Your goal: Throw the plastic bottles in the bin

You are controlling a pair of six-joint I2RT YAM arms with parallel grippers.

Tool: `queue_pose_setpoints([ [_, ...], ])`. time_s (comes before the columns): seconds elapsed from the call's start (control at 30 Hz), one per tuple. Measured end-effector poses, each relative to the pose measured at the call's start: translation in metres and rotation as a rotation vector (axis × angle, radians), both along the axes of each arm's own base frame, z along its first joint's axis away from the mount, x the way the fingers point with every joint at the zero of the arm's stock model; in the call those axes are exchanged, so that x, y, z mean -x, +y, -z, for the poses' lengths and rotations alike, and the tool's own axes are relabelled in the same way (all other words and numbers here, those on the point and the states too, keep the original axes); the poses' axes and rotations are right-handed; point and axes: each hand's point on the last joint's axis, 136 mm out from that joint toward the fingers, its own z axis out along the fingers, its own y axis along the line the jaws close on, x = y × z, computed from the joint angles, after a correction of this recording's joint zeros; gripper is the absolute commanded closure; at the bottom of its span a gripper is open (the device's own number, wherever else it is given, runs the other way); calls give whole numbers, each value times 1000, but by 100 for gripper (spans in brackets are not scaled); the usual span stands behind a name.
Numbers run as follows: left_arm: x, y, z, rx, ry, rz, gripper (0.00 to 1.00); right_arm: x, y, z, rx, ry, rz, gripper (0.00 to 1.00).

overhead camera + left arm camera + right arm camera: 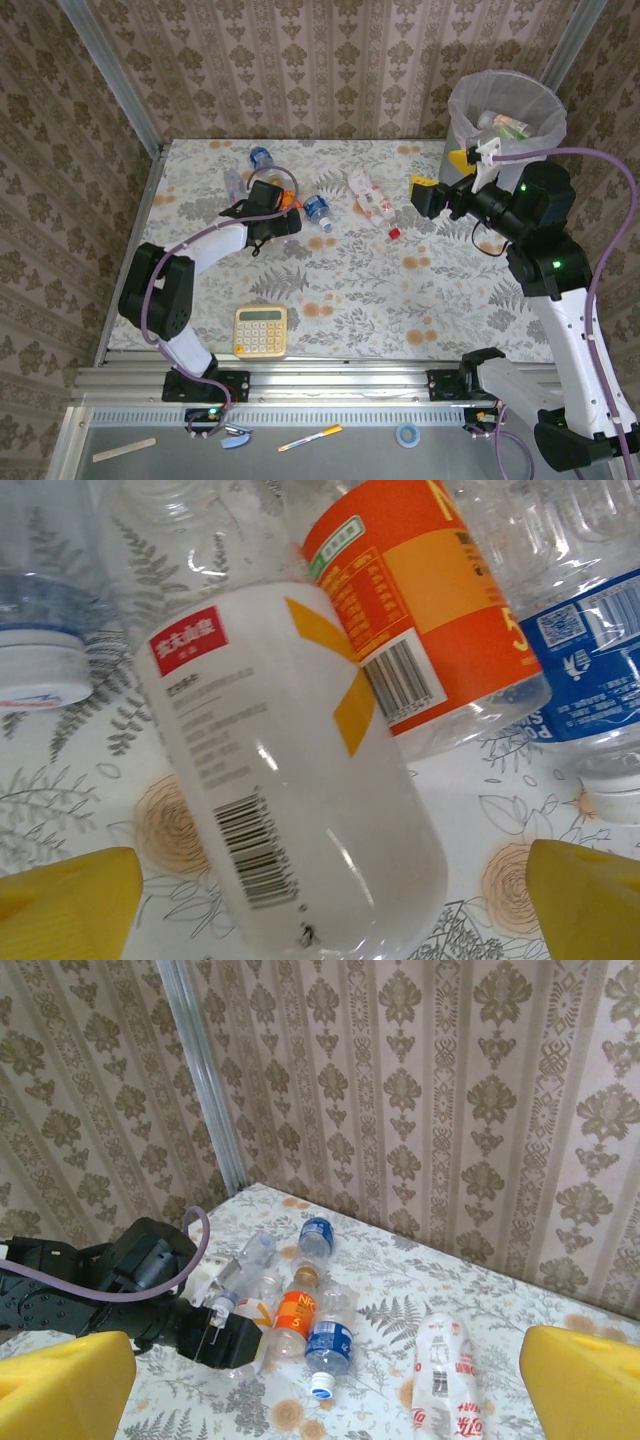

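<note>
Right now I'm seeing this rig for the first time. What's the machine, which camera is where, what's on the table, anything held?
Two robot arms are bolted at the near edge of a flower-patterned table. The overhead picture is from a fixed camera above and behind them; the other two are from cameras on each wrist, with that arm's own yellow fingers at the bottom corners. On the table: a cluster of plastic bottles, a red-and-white labelled bottle lying apart, a loose red cap and a yellow calculator. The grey bin, lined with a bag, stands at the far right corner with bottles already in it. The left end effector is open, straddling a white-labelled bottle without gripping it. The right end effector is open by the bin, holding nothing.
</note>
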Motion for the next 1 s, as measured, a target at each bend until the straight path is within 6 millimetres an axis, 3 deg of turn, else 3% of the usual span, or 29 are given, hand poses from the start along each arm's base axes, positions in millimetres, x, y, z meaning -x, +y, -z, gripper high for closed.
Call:
queue_pose_setpoints([
  [0.33, -9, 12, 22, 5, 41, -49, 6, 8, -6, 9, 12, 7, 26, 0],
  [0.6, -12, 10, 35, 12, 54, -52, 14, 5, -9, 21, 30, 29, 50, 0],
  [1.0, -1, 11, 37, 54, 30, -52, 42, 7, -14, 27, 51, 27, 73, 0],
])
